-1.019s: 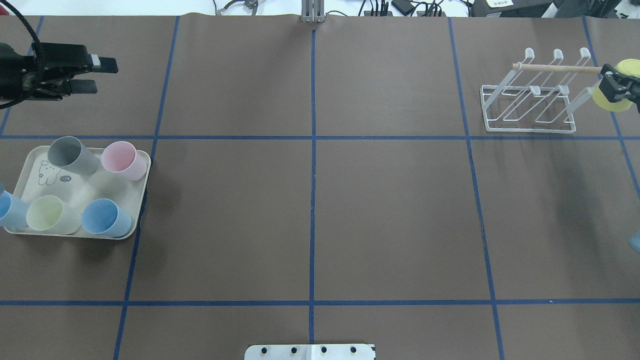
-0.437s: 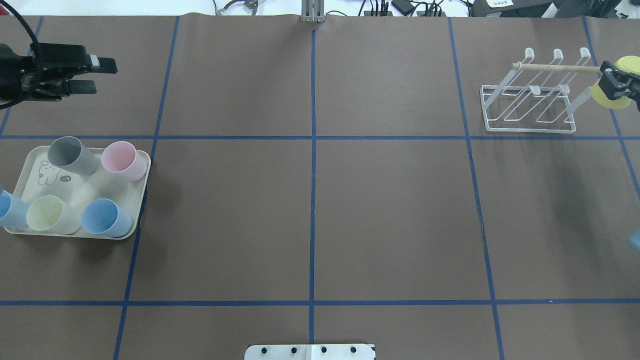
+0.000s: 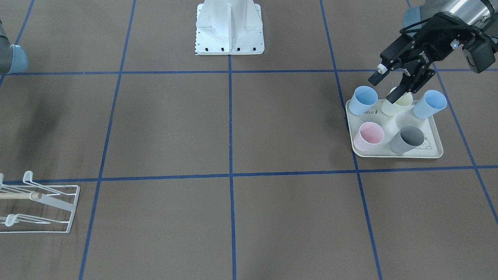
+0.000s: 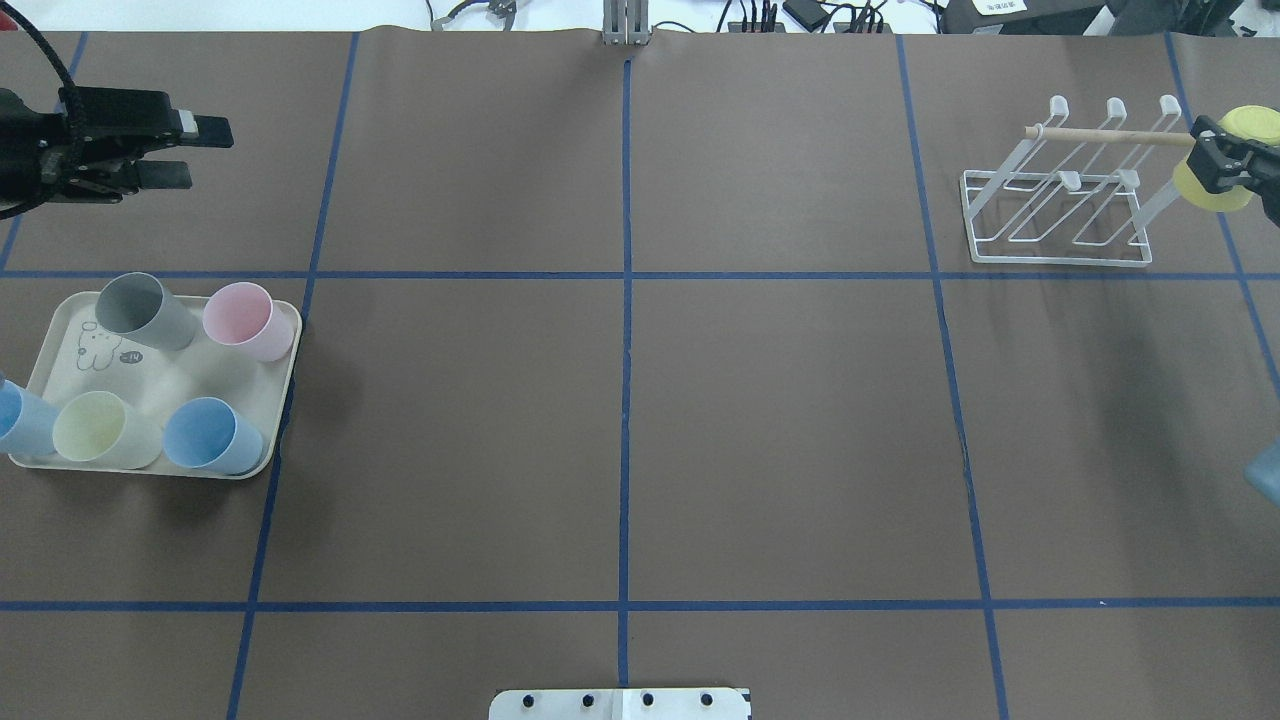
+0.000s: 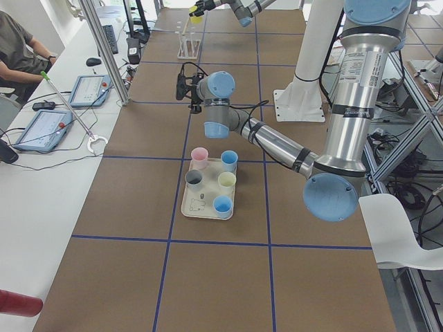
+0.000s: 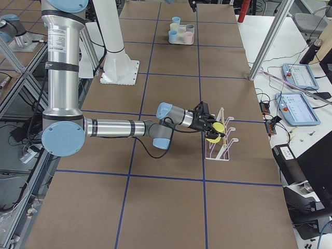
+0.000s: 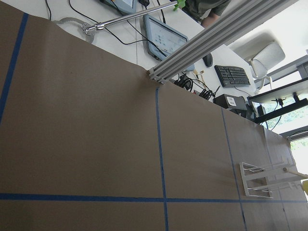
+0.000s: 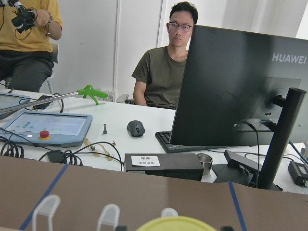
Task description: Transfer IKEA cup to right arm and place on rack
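My right gripper is shut on a yellow IKEA cup at the table's far right edge. It holds the cup in the air at the right end of the white wire rack, beside the tip of the wooden rod. The exterior right view shows that cup level with the rack's upper pegs. In the right wrist view its rim fills the bottom edge, with white pegs behind. My left gripper hangs open and empty at the far left, beyond the tray.
A cream tray near the left edge carries a grey cup, a pink cup, a pale yellow cup and two blue ones. In the front-facing view my left gripper hovers over the tray's rear cups. People sit at the desks beyond the table.
My right gripper has carried the yellow cup slightly left and away, closer to the rack's right end. The left gripper has barely shifted.
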Tool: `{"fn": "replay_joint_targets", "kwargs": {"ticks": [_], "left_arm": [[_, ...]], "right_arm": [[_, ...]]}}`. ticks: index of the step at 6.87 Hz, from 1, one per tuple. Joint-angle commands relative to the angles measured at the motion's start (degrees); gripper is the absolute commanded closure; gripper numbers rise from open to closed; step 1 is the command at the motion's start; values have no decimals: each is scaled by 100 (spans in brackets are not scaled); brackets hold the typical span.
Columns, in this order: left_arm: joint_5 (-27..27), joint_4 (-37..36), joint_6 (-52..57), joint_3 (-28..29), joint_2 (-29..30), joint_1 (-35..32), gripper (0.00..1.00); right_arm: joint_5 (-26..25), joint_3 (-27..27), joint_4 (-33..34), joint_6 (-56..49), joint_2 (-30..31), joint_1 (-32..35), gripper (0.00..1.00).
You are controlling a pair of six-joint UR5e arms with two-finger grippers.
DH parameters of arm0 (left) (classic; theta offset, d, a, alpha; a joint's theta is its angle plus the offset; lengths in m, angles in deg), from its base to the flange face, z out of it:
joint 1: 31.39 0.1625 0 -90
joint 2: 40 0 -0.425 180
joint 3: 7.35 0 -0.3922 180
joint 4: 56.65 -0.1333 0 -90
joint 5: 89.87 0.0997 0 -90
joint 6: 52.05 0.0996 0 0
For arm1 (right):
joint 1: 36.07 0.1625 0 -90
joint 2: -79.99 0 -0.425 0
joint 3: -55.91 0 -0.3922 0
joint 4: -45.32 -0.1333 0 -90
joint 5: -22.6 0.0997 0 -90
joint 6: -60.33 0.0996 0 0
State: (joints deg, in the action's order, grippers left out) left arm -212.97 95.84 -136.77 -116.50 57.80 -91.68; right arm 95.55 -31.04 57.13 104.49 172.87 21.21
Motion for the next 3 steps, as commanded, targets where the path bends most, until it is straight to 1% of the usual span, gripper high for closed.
{"fn": "replay_joint_targets", "kwargs": {"ticks": [1,2,3], "left_arm": [[6,0,-9,-9,-6,0,0],[6,0,-9,-1,-6,0,0],[6,0,-18,-1,-6,0,0]], "right_arm": [[-1,133,-3,-30,-120,-6,100],[8,334,-29,-5,-182,-6,100],[-9,336,-30,-4,-244,-6,100]]}}
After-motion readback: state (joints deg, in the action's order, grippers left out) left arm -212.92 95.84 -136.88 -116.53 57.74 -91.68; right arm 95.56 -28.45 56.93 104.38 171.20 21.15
